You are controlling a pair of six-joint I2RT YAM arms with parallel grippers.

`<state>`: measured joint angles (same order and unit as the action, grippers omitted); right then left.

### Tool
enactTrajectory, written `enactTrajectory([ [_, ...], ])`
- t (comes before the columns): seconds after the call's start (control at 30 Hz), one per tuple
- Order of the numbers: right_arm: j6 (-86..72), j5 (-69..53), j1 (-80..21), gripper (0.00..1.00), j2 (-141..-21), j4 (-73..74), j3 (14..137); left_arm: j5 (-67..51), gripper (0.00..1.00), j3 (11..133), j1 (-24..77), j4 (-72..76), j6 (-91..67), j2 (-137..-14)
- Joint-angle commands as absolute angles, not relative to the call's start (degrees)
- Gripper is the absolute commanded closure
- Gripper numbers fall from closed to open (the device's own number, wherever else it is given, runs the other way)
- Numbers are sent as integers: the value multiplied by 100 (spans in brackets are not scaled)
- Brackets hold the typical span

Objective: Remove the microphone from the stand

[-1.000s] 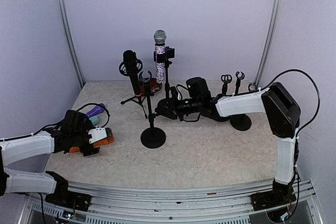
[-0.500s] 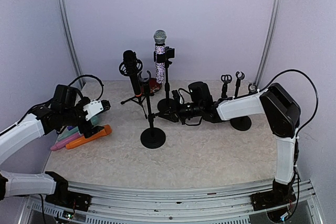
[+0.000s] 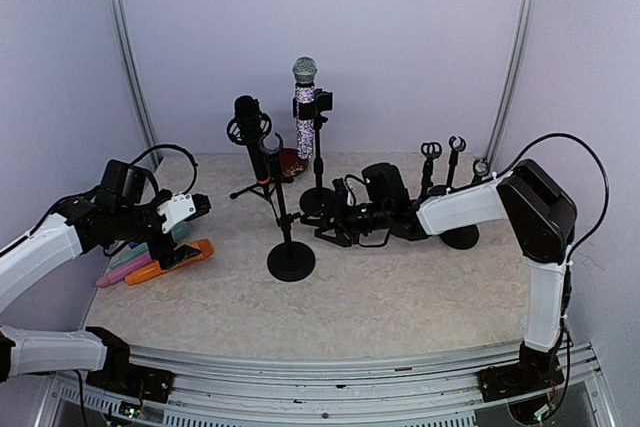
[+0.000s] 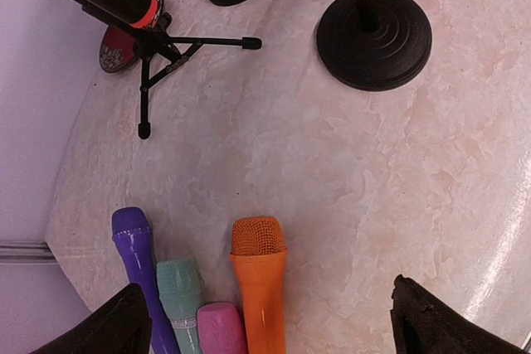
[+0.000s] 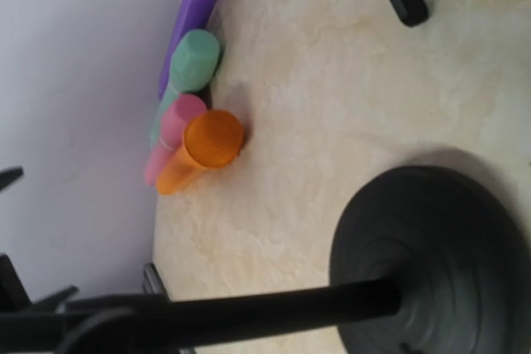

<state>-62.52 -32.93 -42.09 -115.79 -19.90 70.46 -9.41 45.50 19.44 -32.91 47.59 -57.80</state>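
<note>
1. Microphones: four lie side by side at the left edge of the table (image 3: 400, 297). They are a purple microphone (image 4: 131, 242), teal microphone (image 4: 181, 283), pink microphone (image 4: 220, 325) and orange microphone (image 4: 260, 283). Heads point toward the table's middle. The orange one is innermost and touches the pink one.
2. Left gripper (image 4: 267, 321): hangs well above the orange microphone, fingers spread wide with nothing between them. Released.
3. Round-base stand (image 3: 291, 262): upright near the table's middle, toward the front edge, well apart from the row.
4. Right gripper (image 3: 333, 223): reaches in from the right side, low and close beside that stand's pole. Its wrist camera shows the pole and base, but the fingers are not clear. It is partly open. Can't tell whether it touches the pole.
5. Back of the table: a black microphone (image 3: 250, 132) with an orange ring sits on a tripod (image 4: 158, 47). A glitter microphone (image 3: 304, 107) stands upright in the clip of a tall stand (image 3: 322, 102).
6. Short stands (image 3: 461, 237): two, toward the right back corner, behind the right arm.
</note>
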Motion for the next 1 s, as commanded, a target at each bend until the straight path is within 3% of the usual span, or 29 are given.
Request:
enactTrajectory([
  [0.0,-6732,-3171,-4175,34,-11370,-2119,7234,-1131,2,4716,1929,-3390,4668,-5648],
  [0.47,-7236,-3019,-4188,37,-11281,-2366,7292,-1125,3,4672,1942,-3490,4759,-5547],
  [0.97,-7001,-2806,-4313,43,-11840,-1164,8338,-1082,3,4683,1951,-3507,4799,-5493],
])
